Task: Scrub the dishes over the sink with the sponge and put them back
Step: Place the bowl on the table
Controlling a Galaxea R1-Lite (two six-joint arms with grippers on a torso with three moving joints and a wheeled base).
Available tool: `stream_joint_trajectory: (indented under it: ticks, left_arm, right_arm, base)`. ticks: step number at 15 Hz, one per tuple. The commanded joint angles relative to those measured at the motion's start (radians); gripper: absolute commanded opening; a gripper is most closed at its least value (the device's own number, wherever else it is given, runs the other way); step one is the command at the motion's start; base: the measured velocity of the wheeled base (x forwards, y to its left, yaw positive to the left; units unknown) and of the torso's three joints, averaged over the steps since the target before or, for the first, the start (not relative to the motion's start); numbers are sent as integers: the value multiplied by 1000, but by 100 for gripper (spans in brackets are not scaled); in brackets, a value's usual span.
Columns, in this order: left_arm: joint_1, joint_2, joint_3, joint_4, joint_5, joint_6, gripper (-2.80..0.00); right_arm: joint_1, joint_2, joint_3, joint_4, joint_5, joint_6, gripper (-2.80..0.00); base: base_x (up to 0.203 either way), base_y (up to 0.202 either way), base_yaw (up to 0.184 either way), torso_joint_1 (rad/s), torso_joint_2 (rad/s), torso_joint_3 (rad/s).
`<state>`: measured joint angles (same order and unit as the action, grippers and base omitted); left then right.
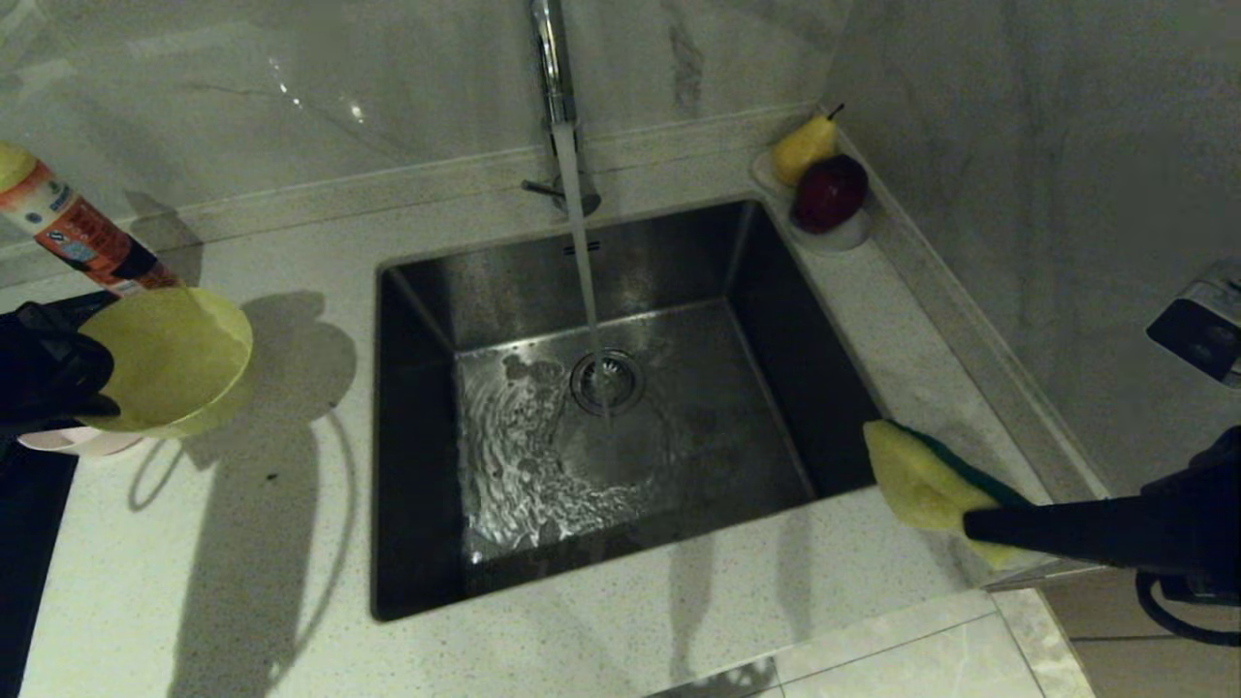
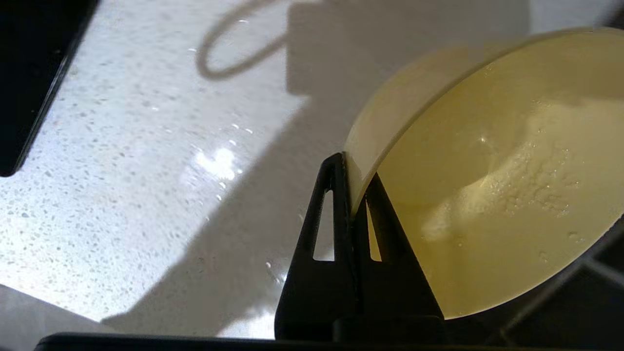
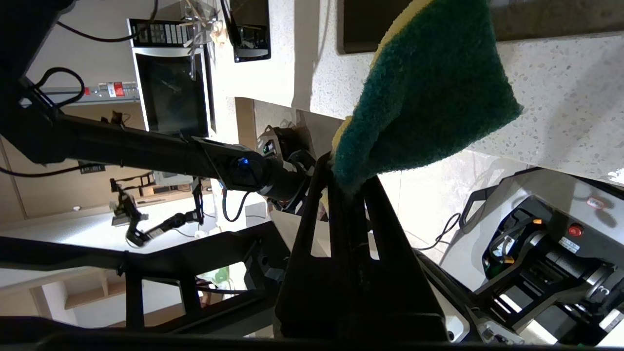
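At the far left, above the counter, my left gripper [image 1: 102, 399] is shut on the rim of the yellow bowl [image 1: 170, 361], which is tipped on its side. In the left wrist view the gripper [image 2: 352, 183] pinches that rim, and the bowl's [image 2: 492, 185] wet inside faces the camera. A pale pink bowl [image 1: 73, 443] peeks out beneath it on the counter. My right gripper [image 1: 970, 525] hangs over the counter just right of the sink [image 1: 805, 388], shut on the sponge [image 1: 926, 477]. The sponge's [image 3: 429, 92] green side shows above the gripper [image 3: 348, 183] in the right wrist view.
Water runs from the faucet [image 1: 553, 68] onto the drain strainer [image 1: 607, 380]. A detergent bottle [image 1: 73, 233] stands at the back left. A white dish [image 1: 843, 235] with a pear and a red apple sits at the sink's back right corner. A black panel [image 1: 29, 543] borders the counter's left.
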<state>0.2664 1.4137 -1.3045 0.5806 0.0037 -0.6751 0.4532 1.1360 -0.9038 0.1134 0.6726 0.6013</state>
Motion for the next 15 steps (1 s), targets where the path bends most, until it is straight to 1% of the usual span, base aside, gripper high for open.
stream_joint_trajectory:
  ticks: [1, 3, 5, 7, 10, 13, 14, 15]
  left_arm:
    - [41, 61, 41, -47, 1, -19, -280]
    - [51, 103, 98, -102, 10, -22, -280]
    - [81, 148, 134, -170, 20, -27, -280]
    - [83, 159, 167, -218, 21, -27, -280]
    - [92, 180, 175, -251, 24, -25, -280]
    - [91, 173, 189, -252, 24, -21, -280]
    - [91, 172, 189, -252, 24, -20, 0]
    - [91, 169, 189, -252, 24, -17, 0]
  right_arm:
    - [0, 8, -4, 0, 4, 3, -280]
    - [0, 10, 0, 0, 4, 3, -280]
    - [1, 11, 3, 0, 4, 3, -280]
    - [0, -3, 5, 0, 5, 3, -280]
    - [1, -18, 8, -4, 7, 6, -280]
    - [-1, -16, 10, -4, 7, 5, -280]
    - [1, -18, 11, -3, 7, 6, -280]
    - [0, -19, 16, -4, 7, 6, -280]
  base:
    - [0, 0, 0, 0, 0, 0]
    - [0, 0, 0, 0, 0, 0]
    - [0, 0, 0, 0, 0, 0]
    - [0, 0, 0, 0, 0, 0]
    - [0, 0, 0, 0, 0, 0]
    - [0, 0, 0, 0, 0, 0]
    - [0, 0, 0, 0, 0, 0]
    - [0, 0, 0, 0, 0, 0]
